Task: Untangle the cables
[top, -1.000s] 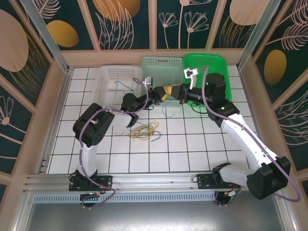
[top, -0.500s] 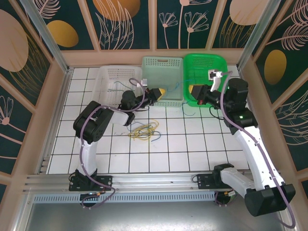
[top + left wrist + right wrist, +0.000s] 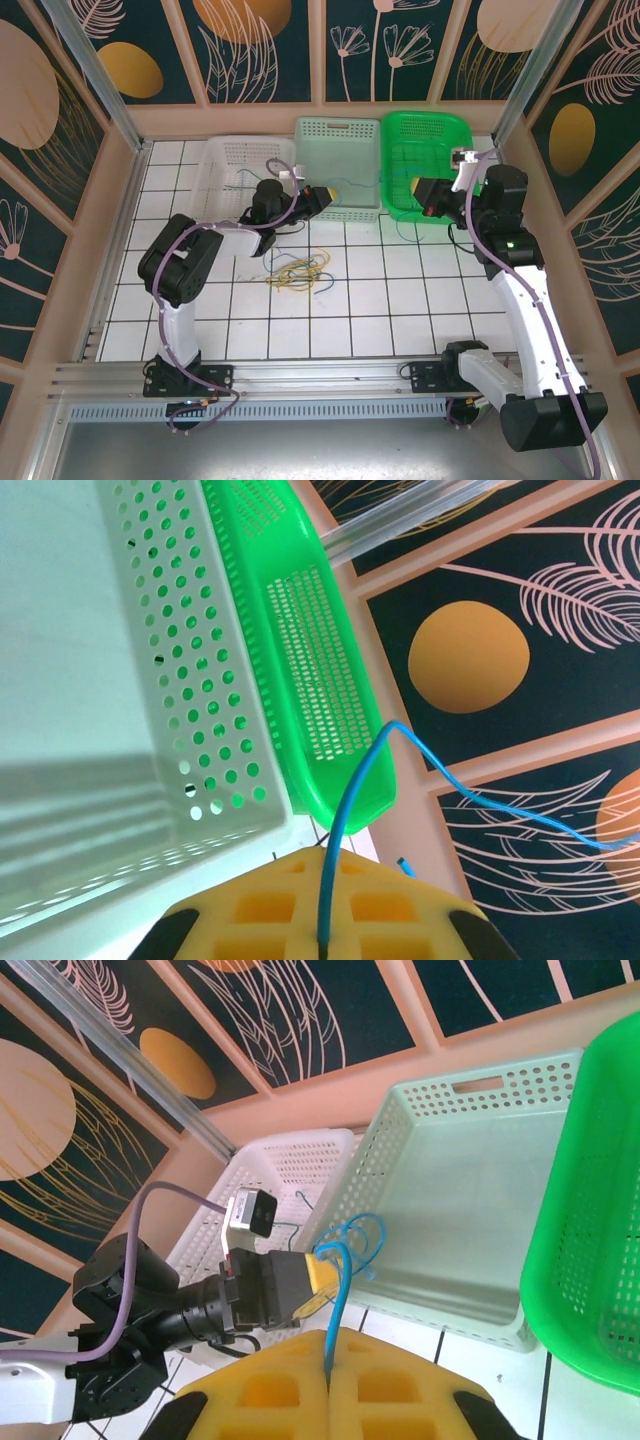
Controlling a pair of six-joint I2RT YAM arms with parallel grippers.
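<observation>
A loose tangle of yellow cables (image 3: pixel 298 270) lies nearest, on the white tiled table (image 3: pixel 400 290). Beyond it, the left gripper (image 3: pixel 333 191) and the right gripper (image 3: pixel 418 190) are each clamped tight on one blue cable (image 3: pixel 338 1285). It is strung between them in front of the pale green basket (image 3: pixel 340 150). To the left, thin dark cables (image 3: pixel 248 181) lie in the white basket (image 3: pixel 225 150). The bright green basket (image 3: pixel 430 130) sits far right.

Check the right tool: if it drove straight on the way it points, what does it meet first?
Probably the left tool, just ahead of the right tool along the blue cable both grip. The pale green basket wall lies close beside that line; depth is unclear.
</observation>
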